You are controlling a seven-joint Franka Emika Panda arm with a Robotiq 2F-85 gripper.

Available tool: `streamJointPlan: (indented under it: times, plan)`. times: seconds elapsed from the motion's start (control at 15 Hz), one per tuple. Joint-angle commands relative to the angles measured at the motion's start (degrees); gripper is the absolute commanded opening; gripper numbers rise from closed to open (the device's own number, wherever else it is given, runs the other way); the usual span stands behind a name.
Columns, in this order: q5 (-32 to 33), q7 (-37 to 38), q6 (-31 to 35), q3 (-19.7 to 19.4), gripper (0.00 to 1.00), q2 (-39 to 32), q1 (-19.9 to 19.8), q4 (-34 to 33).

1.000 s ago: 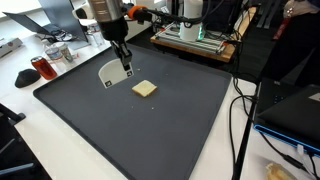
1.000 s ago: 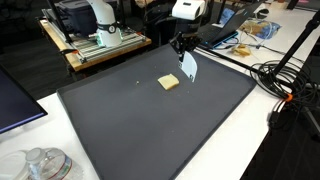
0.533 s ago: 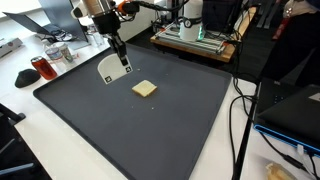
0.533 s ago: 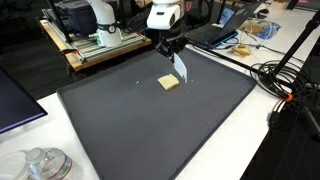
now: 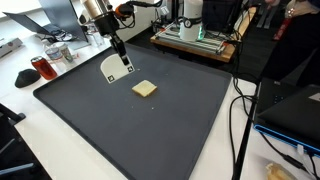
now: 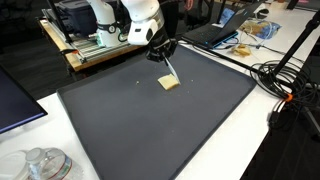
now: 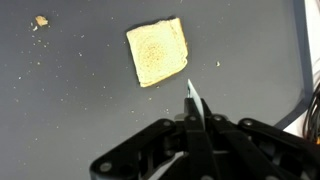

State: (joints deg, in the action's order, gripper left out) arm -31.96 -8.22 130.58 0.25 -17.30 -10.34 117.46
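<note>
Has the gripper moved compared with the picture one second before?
Yes. In an exterior view the gripper, shut on the spatula, shifted left, from right of the toast to above it.

One toast slice (image 5: 145, 89), one spatula (image 5: 114, 68)

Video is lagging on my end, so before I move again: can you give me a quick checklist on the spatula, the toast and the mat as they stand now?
1. Grip: the tool is shut on the spatula: ok.
2. Contact: the spatula is apart from the toast in one exterior view: ok.
3. Height of the spatula above the mat: cannot tell.
4. The toast lies flat and whole on the mat: ok.
5. Mat clean: crumbs are scattered around the toast in the wrist view: not ok.
6. Mat between the spatula and the toast free of other things: ok.
</note>
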Motion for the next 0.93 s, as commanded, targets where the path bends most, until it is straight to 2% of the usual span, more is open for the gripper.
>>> streamJointPlan:
  times: [0.0, 0.27, 0.33, 0.67, 0.87]
  plan:
    - [-5.7, -4.2, 2.1, 0.0, 0.01, 1.1, -1.3, 3.6]
    - [-8.6, -6.7, 3.5, -0.6, 0.01, 0.4, -1.4, 5.6]
    - [-6.2, -4.3, 2.1, -1.1, 0.04, -0.2, -0.4, 3.7]
    - [-6.6, -4.8, 2.5, -1.3, 0.04, -0.3, -0.5, 4.5]
    - [-10.0, -7.5, 5.2, -0.9, 0.01, -0.1, -1.5, 6.8]
